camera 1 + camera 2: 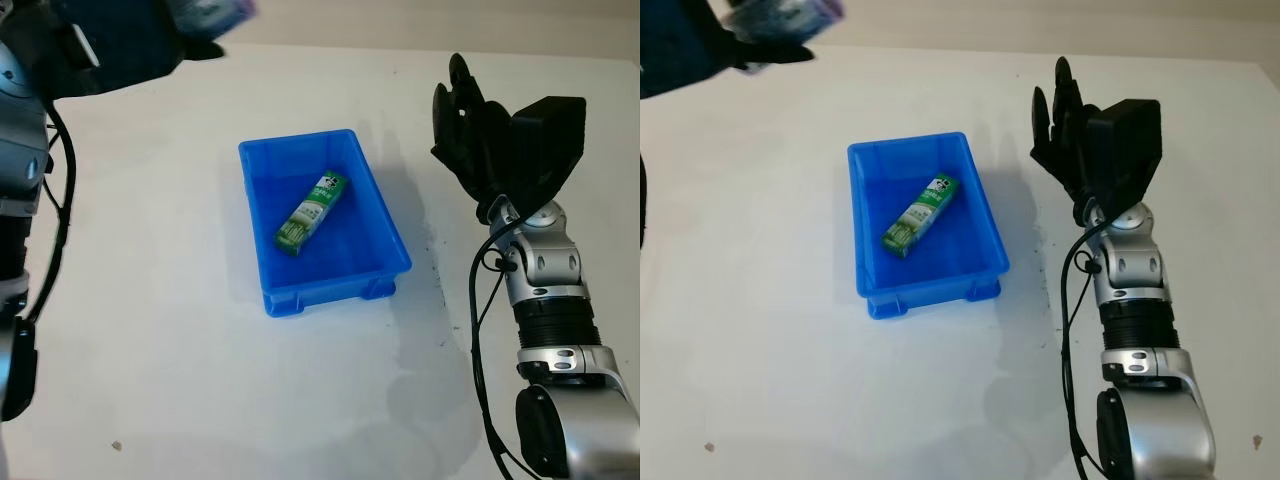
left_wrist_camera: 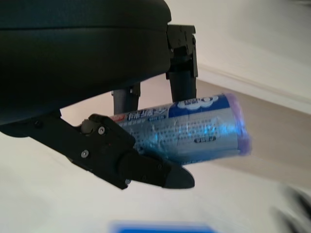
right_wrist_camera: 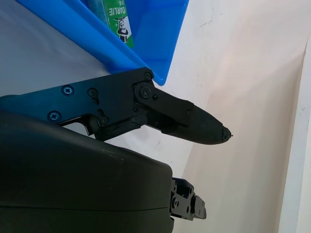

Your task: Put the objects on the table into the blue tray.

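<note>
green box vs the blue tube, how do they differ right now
The green box lies inside the blue tray; the blue tube is held up off the table in the left hand. The box is green and flat-sided, the tube blue and rounded. Both are long, printed packages.

a white table (image 1: 180, 380) carries a blue tray (image 1: 385, 225) near its middle.

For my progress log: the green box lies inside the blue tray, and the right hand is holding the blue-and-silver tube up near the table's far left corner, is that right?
Not quite: the left hand holds the blue-and-silver tube, as the left wrist view shows. The right hand is open, to the right of the blue tray. The green box does lie inside the tray.
</note>
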You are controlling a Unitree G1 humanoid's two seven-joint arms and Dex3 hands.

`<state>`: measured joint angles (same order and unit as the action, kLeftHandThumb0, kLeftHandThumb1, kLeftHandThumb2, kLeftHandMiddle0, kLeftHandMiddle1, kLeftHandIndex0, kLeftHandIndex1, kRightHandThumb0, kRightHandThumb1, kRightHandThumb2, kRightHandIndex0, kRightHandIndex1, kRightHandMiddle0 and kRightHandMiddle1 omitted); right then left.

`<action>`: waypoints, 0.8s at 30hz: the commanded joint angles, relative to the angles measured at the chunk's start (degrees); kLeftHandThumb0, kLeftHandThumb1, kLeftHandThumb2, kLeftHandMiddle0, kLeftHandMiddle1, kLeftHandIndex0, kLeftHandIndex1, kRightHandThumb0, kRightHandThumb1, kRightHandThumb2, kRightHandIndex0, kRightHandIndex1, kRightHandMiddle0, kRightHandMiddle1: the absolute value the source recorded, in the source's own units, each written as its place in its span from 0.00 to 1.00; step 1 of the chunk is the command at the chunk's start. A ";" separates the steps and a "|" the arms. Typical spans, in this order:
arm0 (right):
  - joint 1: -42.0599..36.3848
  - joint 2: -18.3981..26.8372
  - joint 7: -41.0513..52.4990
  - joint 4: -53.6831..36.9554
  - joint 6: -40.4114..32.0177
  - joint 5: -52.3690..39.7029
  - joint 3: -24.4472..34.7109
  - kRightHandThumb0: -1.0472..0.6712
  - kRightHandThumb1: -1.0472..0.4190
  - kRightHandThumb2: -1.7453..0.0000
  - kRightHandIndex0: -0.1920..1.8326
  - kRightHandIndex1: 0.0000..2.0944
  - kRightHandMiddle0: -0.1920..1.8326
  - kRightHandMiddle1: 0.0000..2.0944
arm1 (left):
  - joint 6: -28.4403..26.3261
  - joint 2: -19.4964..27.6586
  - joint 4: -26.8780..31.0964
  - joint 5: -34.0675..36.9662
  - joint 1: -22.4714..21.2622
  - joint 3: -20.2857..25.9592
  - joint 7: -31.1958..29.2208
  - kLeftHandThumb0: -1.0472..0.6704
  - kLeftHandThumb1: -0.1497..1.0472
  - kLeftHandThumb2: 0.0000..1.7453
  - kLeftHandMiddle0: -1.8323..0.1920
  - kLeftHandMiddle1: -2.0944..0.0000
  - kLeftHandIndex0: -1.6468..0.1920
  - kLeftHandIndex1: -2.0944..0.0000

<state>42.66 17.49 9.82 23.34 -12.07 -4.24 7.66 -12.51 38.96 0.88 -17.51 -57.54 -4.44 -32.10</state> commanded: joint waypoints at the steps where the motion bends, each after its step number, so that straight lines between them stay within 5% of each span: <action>1: 0.21 0.13 0.08 -0.87 0.10 -0.21 0.16 0.27 0.00 0.56 0.00 0.00 0.00 0.00 | -4.90 -2.01 4.64 2.71 1.21 0.29 -2.08 0.38 1.00 0.24 0.41 0.00 0.59 0.00; 7: -0.16 0.19 0.23 -1.11 0.55 -0.27 0.27 0.26 0.00 0.56 0.00 0.00 0.00 0.00 | -15.02 -5.65 12.45 10.22 2.22 -0.99 -7.60 0.37 1.00 0.25 0.41 0.00 0.53 0.00; 10: -0.43 0.25 0.36 -1.24 0.91 -0.30 0.33 0.26 0.00 0.56 0.00 0.00 0.00 0.00 | -20.16 -6.61 14.34 13.76 1.90 -1.42 -9.46 0.37 1.00 0.25 0.53 0.00 0.74 0.00; 11: -0.52 0.28 0.40 -1.31 0.91 -0.29 0.34 0.26 0.00 0.56 0.00 0.00 0.00 0.00 | -21.53 -6.41 14.78 13.99 1.88 -2.04 -9.78 0.36 1.00 0.24 0.68 0.01 0.89 0.02; 12: -0.64 0.31 0.36 -1.48 0.82 -0.27 0.34 0.26 0.00 0.56 0.00 0.00 0.00 0.00 | -23.07 -6.00 15.18 13.90 1.89 -2.81 -10.08 0.35 1.00 0.24 0.79 0.01 0.95 0.08; 14: -0.82 0.40 0.43 -1.69 0.76 -0.24 0.33 0.26 0.00 0.56 0.00 0.00 0.00 0.00 | -25.80 -4.88 15.54 13.66 1.83 -4.27 -11.12 0.32 1.00 0.23 0.94 0.24 0.99 0.32; 18: -1.18 0.56 0.22 -2.11 0.48 0.08 0.24 0.26 0.00 0.56 0.00 0.00 0.00 0.00 | -27.58 -1.70 15.99 9.22 2.31 -8.87 -11.52 0.29 1.00 0.22 0.97 0.62 1.00 0.64; 24: -1.34 0.76 0.43 -1.89 0.67 0.08 0.39 0.26 0.00 0.56 0.00 0.00 0.00 0.00 | -27.58 -0.97 14.27 6.00 2.51 -10.73 -11.07 0.30 1.00 0.21 0.98 0.76 1.00 0.73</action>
<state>41.81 17.50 10.20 22.17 -11.95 -4.22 7.73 -40.17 37.59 15.15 -11.09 -55.16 -14.76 -43.27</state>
